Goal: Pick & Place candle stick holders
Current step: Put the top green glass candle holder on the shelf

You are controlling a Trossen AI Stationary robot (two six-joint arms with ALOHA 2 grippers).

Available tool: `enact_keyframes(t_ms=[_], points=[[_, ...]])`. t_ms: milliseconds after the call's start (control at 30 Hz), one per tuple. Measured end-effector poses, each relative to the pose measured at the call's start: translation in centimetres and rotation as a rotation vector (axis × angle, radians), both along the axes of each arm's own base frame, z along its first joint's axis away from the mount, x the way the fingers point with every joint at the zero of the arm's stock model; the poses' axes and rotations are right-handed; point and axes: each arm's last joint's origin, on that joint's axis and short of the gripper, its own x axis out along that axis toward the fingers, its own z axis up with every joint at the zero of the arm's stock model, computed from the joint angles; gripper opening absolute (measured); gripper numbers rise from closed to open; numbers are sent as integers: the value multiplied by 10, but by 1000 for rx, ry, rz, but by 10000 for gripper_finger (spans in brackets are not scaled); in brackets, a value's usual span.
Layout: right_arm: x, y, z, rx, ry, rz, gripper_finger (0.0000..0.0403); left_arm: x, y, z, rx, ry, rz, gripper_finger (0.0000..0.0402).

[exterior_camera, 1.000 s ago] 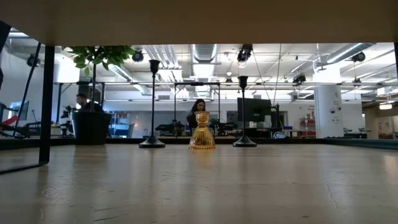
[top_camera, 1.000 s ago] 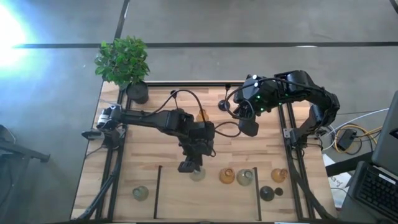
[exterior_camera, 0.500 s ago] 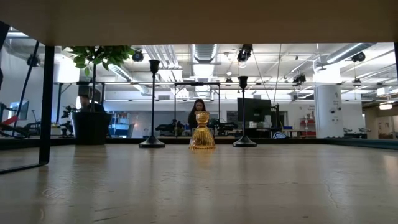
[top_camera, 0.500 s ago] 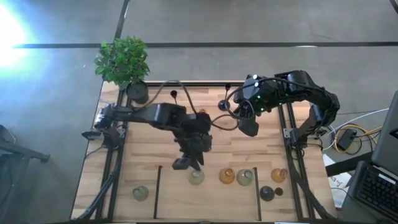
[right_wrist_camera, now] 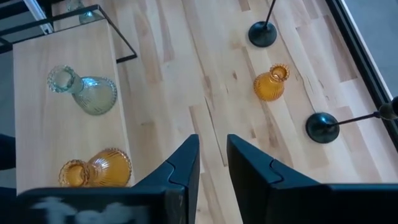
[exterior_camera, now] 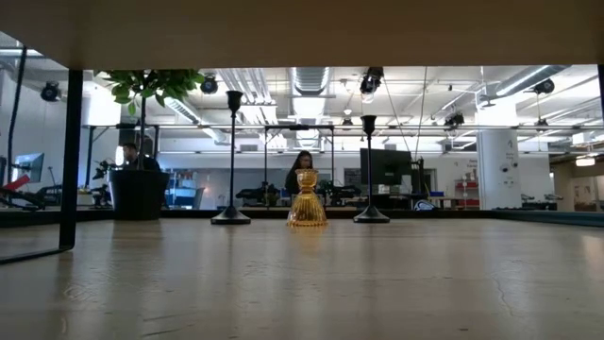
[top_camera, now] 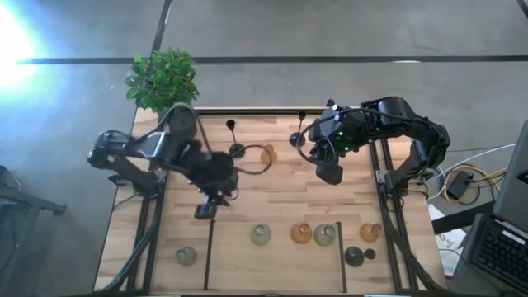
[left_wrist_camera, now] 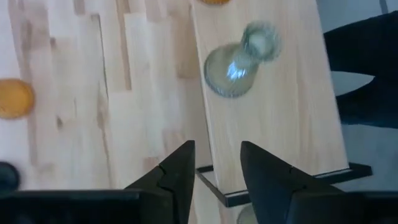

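My left gripper (top_camera: 206, 211) is open and empty over the table's left middle; its own view (left_wrist_camera: 216, 163) shows it above a black rail, with a pale greenish holder (left_wrist_camera: 239, 62) beyond. That holder (top_camera: 261, 234) stands on its base on the near board beside an amber one (top_camera: 300, 233), another pale one (top_camera: 324, 236) and a further amber one (top_camera: 370, 233). My right gripper (top_camera: 328, 174) hovers at the right middle, slightly open and empty (right_wrist_camera: 212, 158). An amber holder (top_camera: 267, 154) and two black thin-stemmed ones (top_camera: 237, 150) (top_camera: 298, 139) stand at the far side.
A potted green plant (top_camera: 165, 82) stands at the far left corner. A pale holder (top_camera: 186, 256) sits near the left front, and dark round ones (top_camera: 354, 256) near the right front. Black rails (top_camera: 207, 247) (top_camera: 342, 256) bound the near board. People show in the room behind (exterior_camera: 302, 170).
My left gripper has drawn away from the pale greenish holder on the near board and swung toward the table's left edge. The holder stays standing where it was. My right arm has kept almost still.
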Motion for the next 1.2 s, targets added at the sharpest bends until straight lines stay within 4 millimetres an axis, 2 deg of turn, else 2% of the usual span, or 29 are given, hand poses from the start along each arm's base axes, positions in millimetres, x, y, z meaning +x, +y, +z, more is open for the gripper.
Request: enact_keyframes(t_ms=[167, 300, 367, 467, 600, 733, 900, 1200], points=[[1, 0, -3, -13, 16, 17, 65, -5, -3, -45, -105, -48, 45, 77], [3, 0, -6, -20, 29, 25, 64, -3, -9, -74, -232, -111, -42, 15], [3, -1, -8, -28, 35, 33, 65, -3, -11, -84, -259, -128, -107, 7], [4, -1, -10, -32, 44, 38, 65, -4, -17, -97, -203, -161, -230, 4], [5, -1, -10, -34, 47, 41, 61, 3, -25, -101, -124, -290, -387, 3], [5, -1, -10, -37, 47, 43, 59, 17, -27, -102, -96, -391, -420, 2], [5, -1, -10, -39, 47, 42, 58, 28, -30, -112, -100, -391, -435, 1], [5, -1, -10, -42, 46, 39, 56, 42, -34, -118, -129, -448, -466, 1]])
